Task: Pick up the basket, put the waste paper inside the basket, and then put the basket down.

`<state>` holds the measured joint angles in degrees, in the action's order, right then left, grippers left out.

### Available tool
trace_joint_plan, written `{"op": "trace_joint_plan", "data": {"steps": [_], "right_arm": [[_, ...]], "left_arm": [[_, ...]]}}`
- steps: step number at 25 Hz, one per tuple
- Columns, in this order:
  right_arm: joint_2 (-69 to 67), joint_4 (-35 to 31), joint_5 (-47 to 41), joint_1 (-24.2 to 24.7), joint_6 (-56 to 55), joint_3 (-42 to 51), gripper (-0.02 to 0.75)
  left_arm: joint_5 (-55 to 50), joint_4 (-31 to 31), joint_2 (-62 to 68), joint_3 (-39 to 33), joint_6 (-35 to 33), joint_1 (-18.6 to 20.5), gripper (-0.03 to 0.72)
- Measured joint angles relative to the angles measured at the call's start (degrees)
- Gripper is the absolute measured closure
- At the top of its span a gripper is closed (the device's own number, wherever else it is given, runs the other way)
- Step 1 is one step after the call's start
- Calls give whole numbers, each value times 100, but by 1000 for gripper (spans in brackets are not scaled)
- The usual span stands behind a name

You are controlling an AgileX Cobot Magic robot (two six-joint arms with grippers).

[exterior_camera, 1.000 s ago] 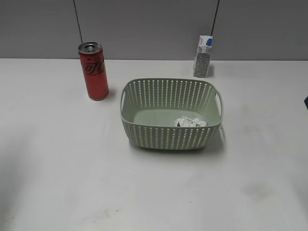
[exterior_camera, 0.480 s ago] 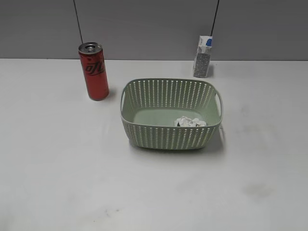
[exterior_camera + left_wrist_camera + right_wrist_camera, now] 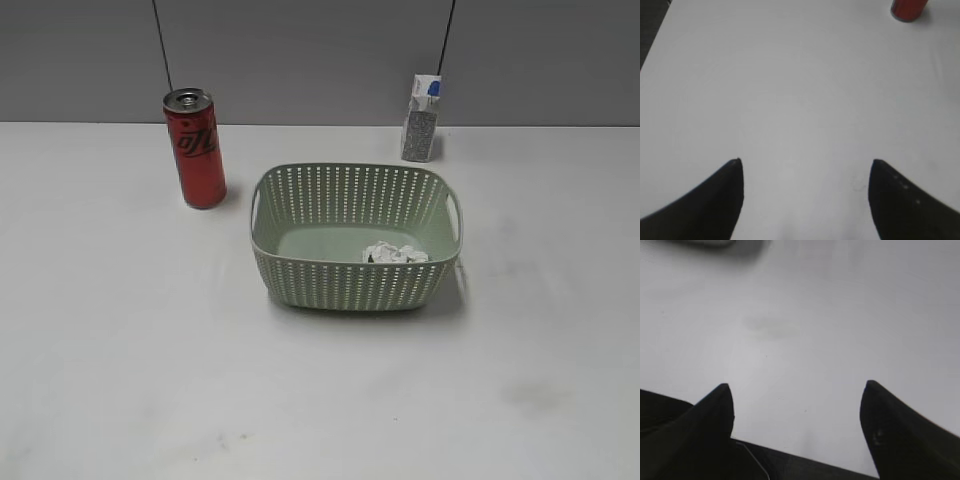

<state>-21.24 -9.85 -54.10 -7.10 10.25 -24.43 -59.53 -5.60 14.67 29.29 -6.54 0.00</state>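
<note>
**Basket on the table, paper inside, both my grippers spread and empty**

The basket (image 3: 356, 238) stands upright on the white table (image 3: 120, 330), and I take it as my landmark. The waste paper (image 3: 395, 254) lies on its floor, in the near right corner, tight against the front wall. The wads are bunched so closely that I cannot count them from the exterior view; they read as one white clump, with its lower edge hidden behind the basket's front rim.

Behind the basket and to its left stands a red can (image 3: 195, 148), upright and well apart from it. Behind the basket and to its right stands a small white-and-blue carton (image 3: 421, 118), also upright, near the grey wall; its printing is too small to read.

Neither of my arms shows in the exterior view. My left gripper (image 3: 805, 162) hangs over bare table with its jaws wide apart and nothing between them; only the two dark fingertips (image 3: 732, 175) show, the rest being cut off by the lower edge. The base of the red can (image 3: 909, 9) pokes in at the top right of that view, cut off above, and the basket does not appear there.

My right gripper (image 3: 797, 385) is likewise spread open and holds nothing, over bare table. At the top left of that view a blurred greyish shape with a shadow (image 3: 715, 244) is cropped by the frame; I cannot tell whether it is the basket.
</note>
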Motion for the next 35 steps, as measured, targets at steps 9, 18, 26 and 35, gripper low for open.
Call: {"op": "trace_joint_plan", "data": {"steps": [9,18,26,35], "right_arm": [[1593,0,0,0,0,0,146],[2151,-2,-6,0,-7,25,147],[2151,-128,-6,0,-7,25,147],[2151,-171,0,0,-12,25,146]], "left_arm": [[-38,17,-1350,-22,0,0,97],[-64,40,-1490,-51,0,0,97],[-64,40,-1490,-51,0,0,97],[-64,40,-1490,-51,0,0,99]]}}
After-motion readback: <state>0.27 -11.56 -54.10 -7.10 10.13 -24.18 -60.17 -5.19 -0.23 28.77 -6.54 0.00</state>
